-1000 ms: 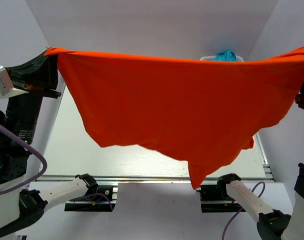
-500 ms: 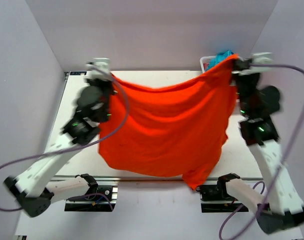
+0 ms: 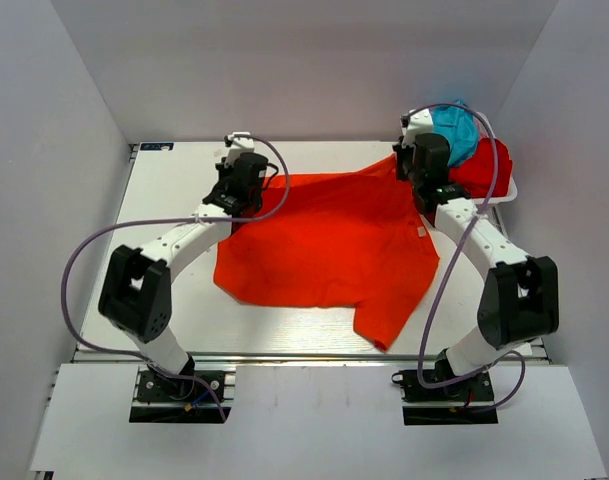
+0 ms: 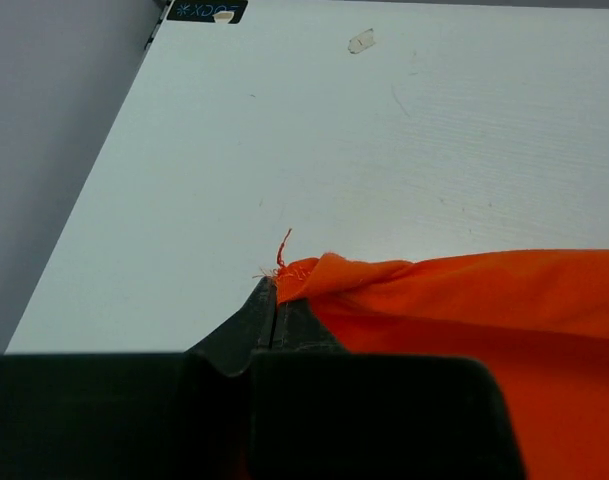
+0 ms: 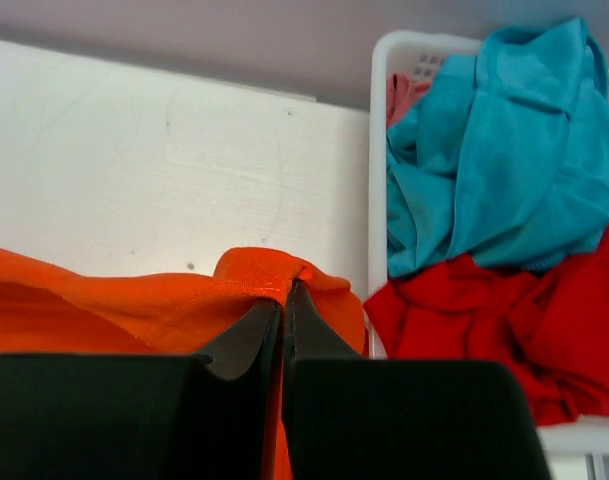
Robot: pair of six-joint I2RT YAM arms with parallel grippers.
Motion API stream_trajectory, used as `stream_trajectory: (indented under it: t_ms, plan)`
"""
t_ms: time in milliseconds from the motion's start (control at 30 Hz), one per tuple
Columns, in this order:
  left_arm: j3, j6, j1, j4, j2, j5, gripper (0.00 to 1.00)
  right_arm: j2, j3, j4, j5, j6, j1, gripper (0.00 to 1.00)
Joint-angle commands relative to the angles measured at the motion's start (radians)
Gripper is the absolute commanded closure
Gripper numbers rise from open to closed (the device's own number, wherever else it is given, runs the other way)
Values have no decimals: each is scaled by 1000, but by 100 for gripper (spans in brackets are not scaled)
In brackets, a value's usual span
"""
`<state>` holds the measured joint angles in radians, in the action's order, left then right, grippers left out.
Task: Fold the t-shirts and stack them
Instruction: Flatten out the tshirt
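orange shirt (image 3: 329, 245): soft matt cloth, lightly creased, frayed thread at one corner
teal shirt (image 5: 504, 140): matt cloth, crumpled
red shirt (image 5: 504, 320): matt cloth, crumpled
basket (image 5: 377, 120): smooth white plastic
surface (image 4: 314, 150): white, matt, faint wood grain, light scuffs
left end effector (image 4: 274, 305): matt black plastic
right end effector (image 5: 284, 305): matt black plastic

I count four t-shirts: an orange-red t-shirt (image 3: 324, 245), a teal t-shirt (image 3: 454, 130), a deep red t-shirt (image 3: 489, 165), a pink t-shirt. One white basket (image 5: 377, 180), one worktop (image 3: 174, 190). Two claws, the left claw (image 4: 274, 300) and the right claw (image 5: 286, 300).
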<state>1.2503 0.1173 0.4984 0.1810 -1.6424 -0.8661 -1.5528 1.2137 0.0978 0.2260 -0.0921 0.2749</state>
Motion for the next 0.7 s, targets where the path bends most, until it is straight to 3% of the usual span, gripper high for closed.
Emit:
stream_trajectory:
  t_ms: [0,233,400,500,600,667]
  plan:
    - [99,19,-55,-49,-46,65,100,-16,107,71,-4,8,-3,100]
    - [253,-1,-142,-49,-218,130,100,-176,222,69,-10,-41,0,100]
    - [394,8,-204,-23,-348,216,100,-320,408,5,42,-43,-3,100]
    - [521,-13,-227,-23,-391,265,100,-381,558,-26,85,-67,-3,100]
    - [766,-71,-250,11,-450,292,100,-429,743,-41,139,-92,-3,100]
    - [854,-97,-250,11,-468,292,100,-434,828,26,160,-109,-3,100]
